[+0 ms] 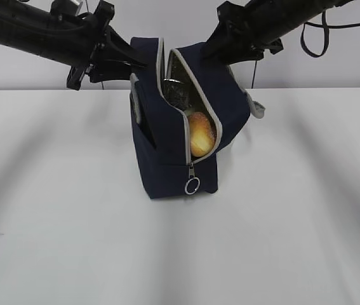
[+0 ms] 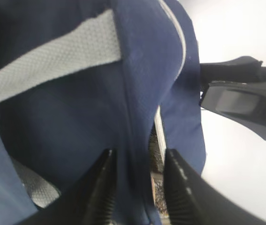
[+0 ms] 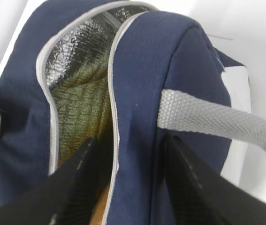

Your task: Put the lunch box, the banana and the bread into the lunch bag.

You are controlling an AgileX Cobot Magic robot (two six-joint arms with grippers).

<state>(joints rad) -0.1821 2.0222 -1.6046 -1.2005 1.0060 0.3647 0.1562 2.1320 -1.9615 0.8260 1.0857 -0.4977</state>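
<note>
On the near part of the white table (image 1: 180, 254), nothing is lying in front of the lunch bag (image 1: 167, 159), which is standing upright near the middle of the surface with its ring zip pull (image 1: 192, 185) hanging at the lower end of the grey zipper (image 1: 200, 105), facing the exterior camera. Just above that pull, the zipper is gaping in a long slit, and the bread (image 1: 200, 135) is showing through it, golden-brown and sitting inside the bag against the silver foil lining (image 1: 178, 89). The lunch box and the banana are not showing clearly in any view; whether they are inside cannot be told. Higher up, the two arms are reaching in from either side and letting go of the bag's top edges, which stay apart. The left gripper (image 2: 137, 180) is opening and letting go of the navy fabric of the bag's left wall, with its fingers (image 2: 101, 187) loose on either side of a fold beside the grey strap handle (image 2: 53, 56). The right gripper (image 3: 128, 180) is opening and letting go of the right flap, one finger inside the opening against the foil and the other outside on the navy cloth below the other strap handle (image 3: 208, 117). Farther back, behind the bag and the black arms, a plain pale wall (image 1: 180, 44) is rising from the far table edge.
</note>
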